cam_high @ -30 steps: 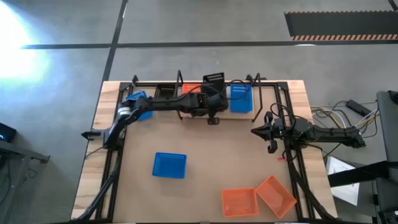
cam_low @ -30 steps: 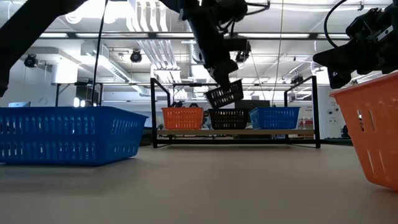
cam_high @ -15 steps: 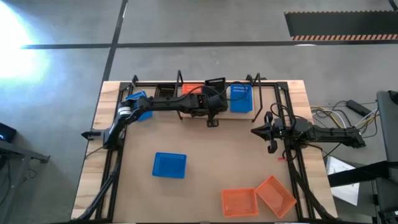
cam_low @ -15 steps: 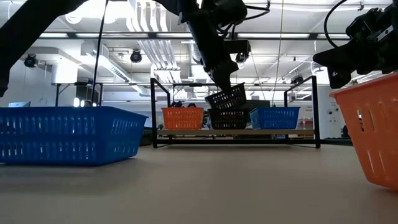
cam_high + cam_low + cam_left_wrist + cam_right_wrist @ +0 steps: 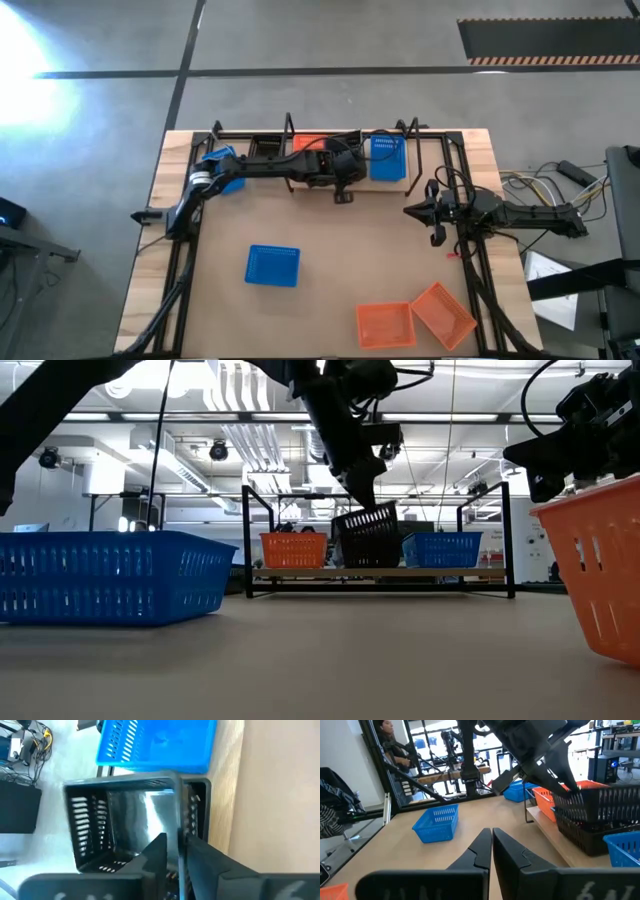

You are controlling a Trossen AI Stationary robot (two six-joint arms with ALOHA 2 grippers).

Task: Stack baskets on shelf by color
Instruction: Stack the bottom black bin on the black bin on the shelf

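The shelf [image 5: 380,572] stands along the table's far edge with an orange basket [image 5: 293,550], black baskets and a blue basket [image 5: 442,549] in a row. The upper black basket [image 5: 368,538] sits on a lower black basket [image 5: 590,832], its right end slightly higher. My left gripper [image 5: 177,842] reaches down over it from the near side; its fingers stand slightly apart on either side of the upper basket's near wall [image 5: 179,805], open. My right gripper [image 5: 491,832] waits shut at the table's right side [image 5: 410,210], holding nothing.
A blue basket [image 5: 272,265] lies on the table's near left, and two orange baskets [image 5: 385,323] [image 5: 442,312] lie at the near right. Another blue basket [image 5: 222,165] sits at the far left by the left arm. A person [image 5: 390,745] stands beyond the table.
The upper black basket hung tilted above the lower black one a second ago. It has since come down but is still tilted, and now sits on the lower one on the shelf. My left gripper stays over it at the same place.
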